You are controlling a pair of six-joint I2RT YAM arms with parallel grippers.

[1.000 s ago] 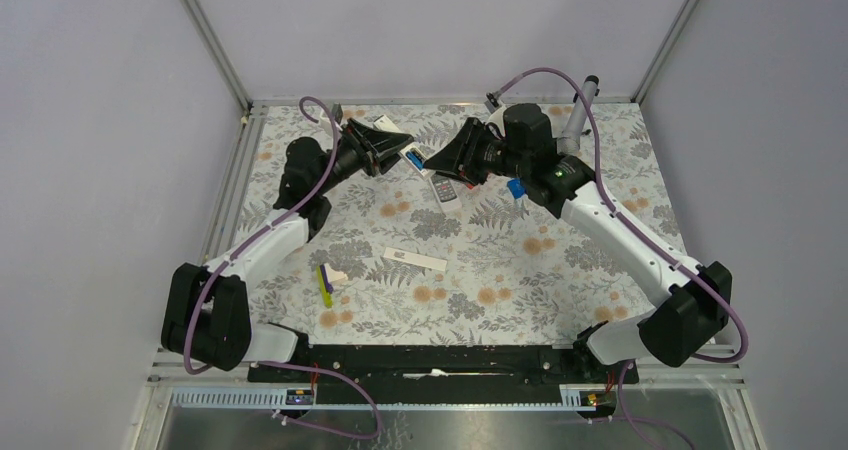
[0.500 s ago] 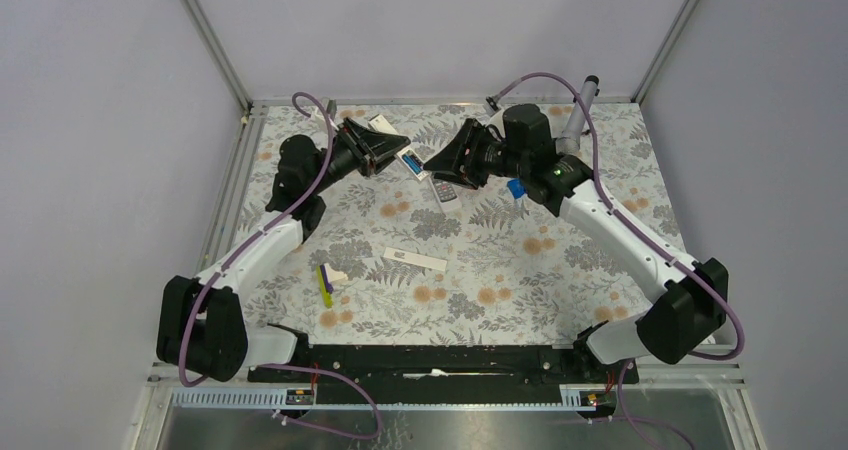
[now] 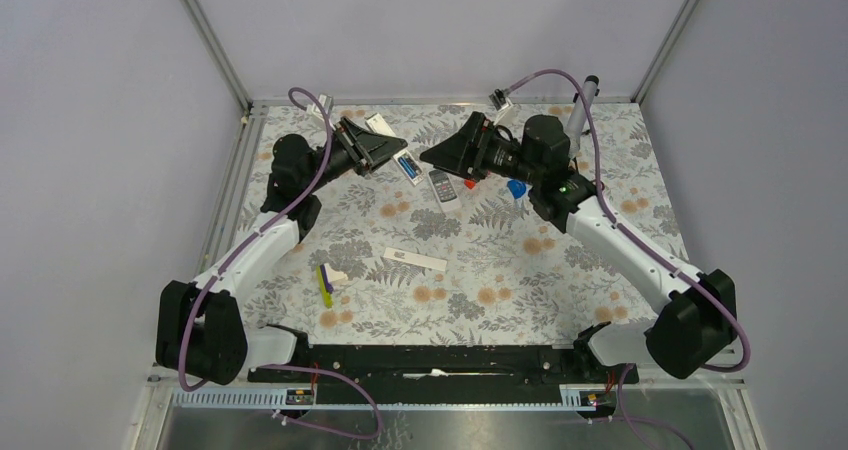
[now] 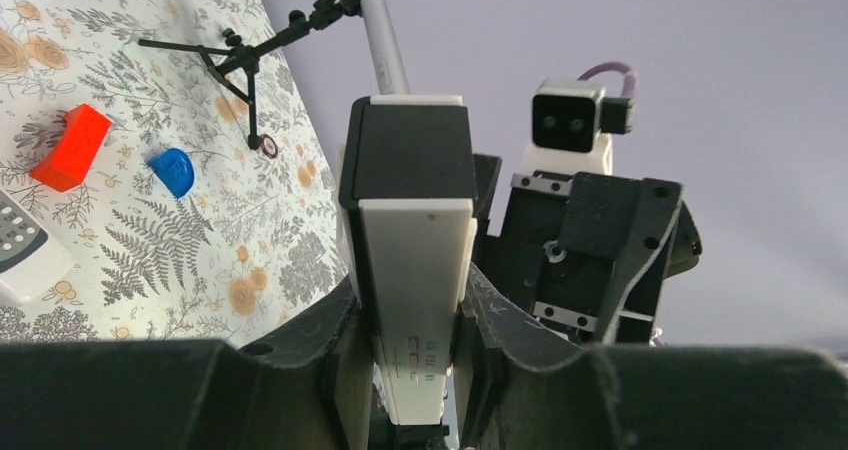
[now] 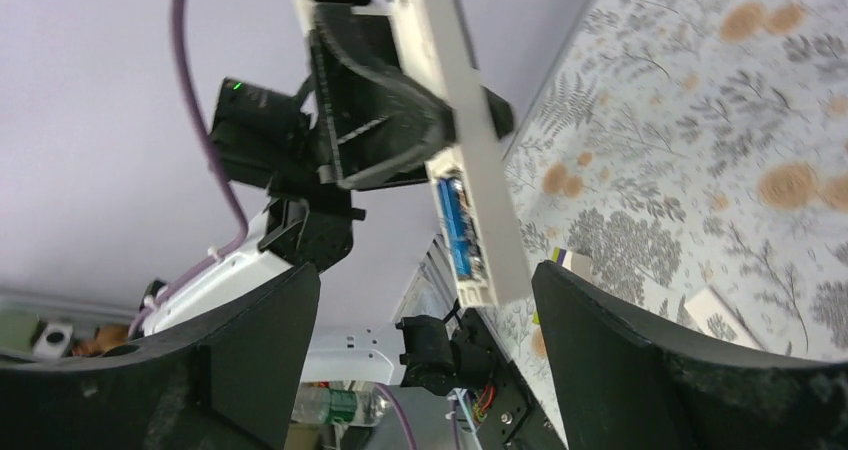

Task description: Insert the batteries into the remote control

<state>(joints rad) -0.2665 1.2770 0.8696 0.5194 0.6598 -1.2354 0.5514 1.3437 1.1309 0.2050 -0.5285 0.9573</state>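
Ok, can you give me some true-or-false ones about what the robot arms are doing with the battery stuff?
1. The left jaws are clamped on the remote control. True.
2. A blue battery sits in its open slot. True.
3. The right jaws are shut tight. False: they stand wide open, holding nothing.
4. The red block is in the right jaws. False: it lies on the floral mat beside the blue cap.

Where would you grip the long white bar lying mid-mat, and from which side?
Pinch the long white bar across its narrow width at mid-length, coming straight down from above: it lies flat on the mat, both long edges free, nothing touching it.
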